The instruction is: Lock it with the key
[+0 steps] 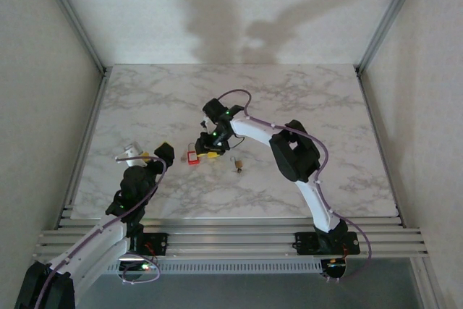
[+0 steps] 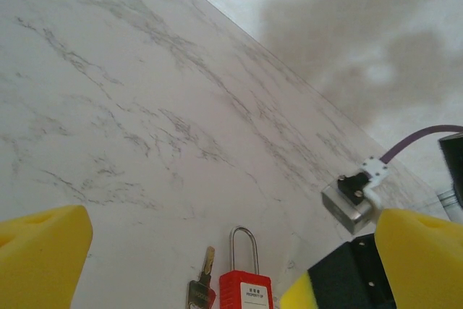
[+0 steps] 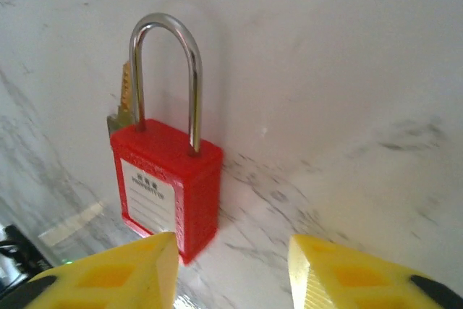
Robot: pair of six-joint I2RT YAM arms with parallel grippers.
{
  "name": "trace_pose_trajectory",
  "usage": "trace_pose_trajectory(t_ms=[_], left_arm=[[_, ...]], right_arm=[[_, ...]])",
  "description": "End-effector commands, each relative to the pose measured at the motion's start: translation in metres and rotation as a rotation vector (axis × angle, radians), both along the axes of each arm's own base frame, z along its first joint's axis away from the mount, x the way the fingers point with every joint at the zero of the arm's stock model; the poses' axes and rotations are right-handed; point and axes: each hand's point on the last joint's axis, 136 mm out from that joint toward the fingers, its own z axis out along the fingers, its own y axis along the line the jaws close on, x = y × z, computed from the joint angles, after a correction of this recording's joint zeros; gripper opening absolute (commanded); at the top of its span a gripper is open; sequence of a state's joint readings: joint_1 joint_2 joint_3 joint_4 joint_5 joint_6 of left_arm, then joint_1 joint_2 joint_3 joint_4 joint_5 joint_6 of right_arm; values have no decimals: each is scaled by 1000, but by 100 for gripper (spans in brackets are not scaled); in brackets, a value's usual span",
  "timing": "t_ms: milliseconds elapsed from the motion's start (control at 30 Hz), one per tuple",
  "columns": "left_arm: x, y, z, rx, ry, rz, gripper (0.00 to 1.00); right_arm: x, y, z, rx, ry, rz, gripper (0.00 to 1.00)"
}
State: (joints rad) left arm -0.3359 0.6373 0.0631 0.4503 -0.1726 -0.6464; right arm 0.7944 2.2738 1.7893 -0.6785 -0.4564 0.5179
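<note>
**Task item.** The red padlock (image 3: 166, 186) lay on the marble-patterned bench (image 1: 325, 99). Its body was a red block with a white label on the face. Both legs of the polished steel shackle (image 3: 163, 63) entered the top of the body. The key (image 2: 202, 291) had a dark head and a brass-coloured blade. It lay just beside the padlock with the blade running alongside the shackle; contact between the two could not be determined.

**Nearer than the padlock.** The left gripper (image 1: 160, 154) sat towards the near bench edge and to the left of the padlock. It was released, with its yellow pads (image 2: 40, 255) wide apart. The padlock and key lay ahead of the gap, untouched.

**At the padlock.** The right gripper (image 3: 231, 251) stood just beside the padlock, on its right, and was also released. The padlock body lay close to one pad and outside the gap; contact could not be confirmed. A small metal item (image 1: 236, 165) lay near the padlock, further right.

**Beyond the padlock.** Open bench surface extended to the far edge, which met the white back wall (image 1: 231, 12). Open surface also ran from the arms to the left and right bench edges.
</note>
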Motion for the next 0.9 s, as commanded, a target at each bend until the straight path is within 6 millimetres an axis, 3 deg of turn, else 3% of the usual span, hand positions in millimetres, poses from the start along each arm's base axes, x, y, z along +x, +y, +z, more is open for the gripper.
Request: trace_pose_trajectory(t_ms=[0,233,333,400,467,567,700,867], left_arm=[[0,-3,3,-8,-22,-25,99],[1,-6,7,-45,-31,-33,100],[1,-8,7,-62,-24,-38,100],[2,-10,8,-52,-21,-49,100],[3,-11,8,-44,-23,-49,100],[5,-11,9,-33,-19,-38,100],[12,-17,27,0,-15,-29,100],[22,-33,53,35,-18,-30,100]], right_arm=[[7,-19,43,-53,-153,-1,54],[-9,-42,98,-77,-309,35,73],[-18,-62,117,-106,-380,11,82],[-26,-82,128,-133,-424,-23,99],[-34,-100,134,-143,-453,-59,99],[-48,-128,139,-163,-479,-112,99],[-63,-161,138,-189,-508,-176,99],[-76,-170,117,-178,-507,-185,99]])
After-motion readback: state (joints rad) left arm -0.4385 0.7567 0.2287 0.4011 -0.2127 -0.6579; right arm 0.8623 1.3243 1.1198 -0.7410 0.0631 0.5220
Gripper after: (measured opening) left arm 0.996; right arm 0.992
